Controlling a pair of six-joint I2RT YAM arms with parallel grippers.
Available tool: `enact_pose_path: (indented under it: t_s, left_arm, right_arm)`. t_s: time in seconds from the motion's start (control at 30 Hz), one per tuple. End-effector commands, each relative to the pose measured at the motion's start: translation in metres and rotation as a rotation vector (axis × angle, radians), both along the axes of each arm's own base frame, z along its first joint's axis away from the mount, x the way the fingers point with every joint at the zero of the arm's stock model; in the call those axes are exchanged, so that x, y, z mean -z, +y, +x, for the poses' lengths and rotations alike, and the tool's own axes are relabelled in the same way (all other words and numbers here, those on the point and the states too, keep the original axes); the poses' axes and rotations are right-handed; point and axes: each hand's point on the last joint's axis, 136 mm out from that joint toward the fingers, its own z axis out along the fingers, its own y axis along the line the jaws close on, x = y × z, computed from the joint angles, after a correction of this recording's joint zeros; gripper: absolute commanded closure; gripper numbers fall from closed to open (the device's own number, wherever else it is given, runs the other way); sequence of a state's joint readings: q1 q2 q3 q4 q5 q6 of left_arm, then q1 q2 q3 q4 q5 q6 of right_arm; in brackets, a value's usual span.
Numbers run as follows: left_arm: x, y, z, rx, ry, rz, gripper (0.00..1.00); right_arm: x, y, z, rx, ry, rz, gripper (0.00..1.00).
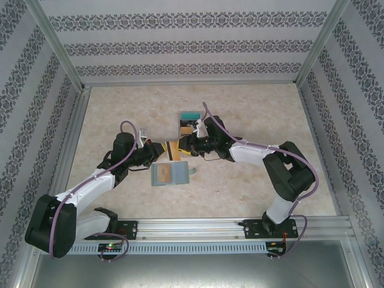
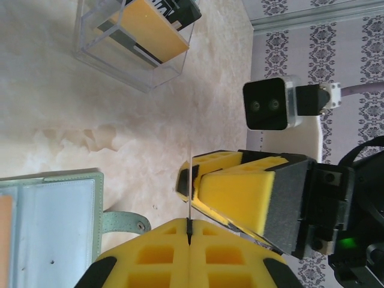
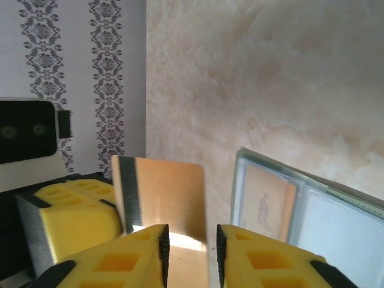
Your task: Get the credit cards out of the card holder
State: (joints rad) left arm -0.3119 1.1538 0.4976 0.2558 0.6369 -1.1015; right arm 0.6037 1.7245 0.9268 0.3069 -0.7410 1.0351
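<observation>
A clear stand [image 2: 144, 75] sits upper left in the left wrist view, on a beige marbled table [image 1: 252, 114]. Patterned wallpaper [image 1: 180, 45] lines the top view's upper edge, and a metal rail [image 1: 198, 225] crosses its bottom.

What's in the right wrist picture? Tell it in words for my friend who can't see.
An orange-brown credit card, pinched at its striped edge by the left gripper, reaches down between the open yellow fingers of the right gripper. Beside it the card holder lies open on the beige table, with another orange card in a clear pocket.

Card holder [image 2: 60, 228] partly beyond the left-wrist frame edge
</observation>
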Motion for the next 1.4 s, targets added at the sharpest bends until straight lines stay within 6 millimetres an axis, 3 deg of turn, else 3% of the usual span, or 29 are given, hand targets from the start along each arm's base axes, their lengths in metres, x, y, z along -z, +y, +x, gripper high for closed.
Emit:
enact_pose_path:
  t_s: [0.0, 0.23, 0.63, 0.7, 0.8, 0.9, 1.0, 1.03, 1.2, 1.37]
  left_arm:
    - [-0.022, -0.003, 0.010, 0.008, -0.074, -0.038, 1.00]
    - [-0.025, -0.004, 0.012, 0.008, -0.085, -0.048, 1.00]
    - [-0.023, -0.002, 0.010, 0.002, -0.080, -0.046, 1.00]
    - [-0.021, -0.002, 0.009, 0.004, -0.074, -0.039, 0.98]
    - [-0.022, 0.000, 0.009, 0.003, -0.074, -0.029, 0.68]
    - [-0.024, 0.005, 0.007, 0.000, -0.075, -0.004, 0.29]
    - [-0.027, 0.013, 0.005, -0.015, -0.075, 0.029, 0.05]
    - [-0.030, 0.016, 0.005, -0.021, -0.080, 0.040, 0.00]
    - [-0.033, 0.033, 0.000, -0.058, -0.080, 0.123, 0.01]
    - [-0.039, 0.045, -0.006, -0.081, -0.098, 0.205, 0.01]
  right_arm:
    - [-0.009, 0.006, -0.001, -0.034, -0.008, 0.067, 0.71]
    - [-0.010, 0.010, -0.004, -0.055, 0.013, 0.111, 0.73]
    - [-0.032, 0.010, -0.008, -0.071, -0.019, 0.218, 1.00]
    - [-0.037, 0.008, -0.009, -0.073, -0.027, 0.225, 1.00]
    - [-0.043, 0.003, -0.007, -0.069, -0.047, 0.227, 1.00]
    - [-0.047, -0.008, -0.001, -0.055, -0.070, 0.213, 1.00]
    - [-0.049, -0.022, 0.005, -0.062, -0.108, 0.152, 1.00]
    - [-0.051, -0.027, 0.005, -0.073, -0.137, 0.111, 1.00]
    - [-0.052, -0.054, 0.016, -0.139, -0.327, -0.184, 1.00]
    - [-0.057, -0.077, 0.044, -0.233, -0.573, -0.458, 1.00]
